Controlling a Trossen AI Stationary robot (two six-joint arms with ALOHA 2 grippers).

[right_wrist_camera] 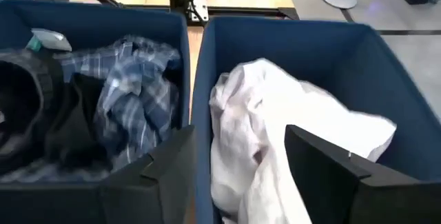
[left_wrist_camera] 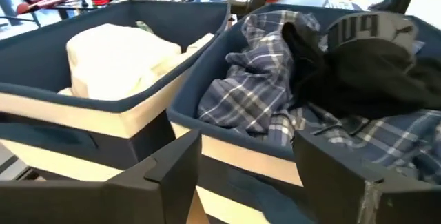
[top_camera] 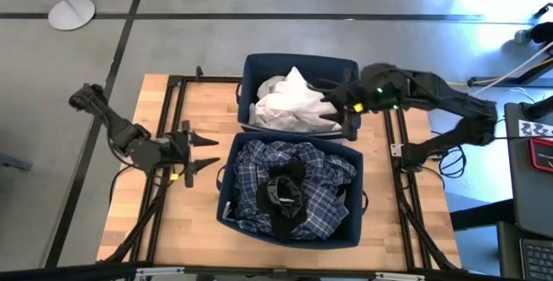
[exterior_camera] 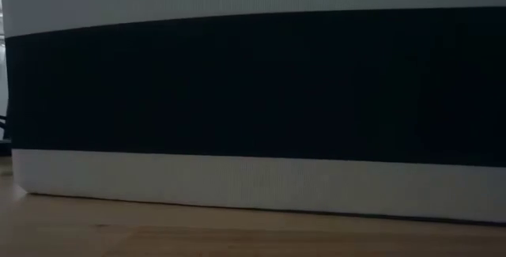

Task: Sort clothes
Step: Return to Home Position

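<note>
Wooden table [top_camera: 147,203], rumpled soft clothes [top_camera: 294,182]

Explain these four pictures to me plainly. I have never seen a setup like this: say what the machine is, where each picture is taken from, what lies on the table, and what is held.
This is a robot with two dark arms at a wooden table. Each arm ends in a two-fingered tool.

The overhead picture shows everything. Two navy bins stand side by side: the far bin holds white clothes, and the near bin holds a blue plaid garment with a black garment on top.

The table-level picture is blocked by a bin wall close to the lens.

The other two pictures come from cameras on the wrists, each looking past its own fingers.

The left tool is open beside the near bin, holding nothing. The right tool is open above the white clothes, also empty.
</note>
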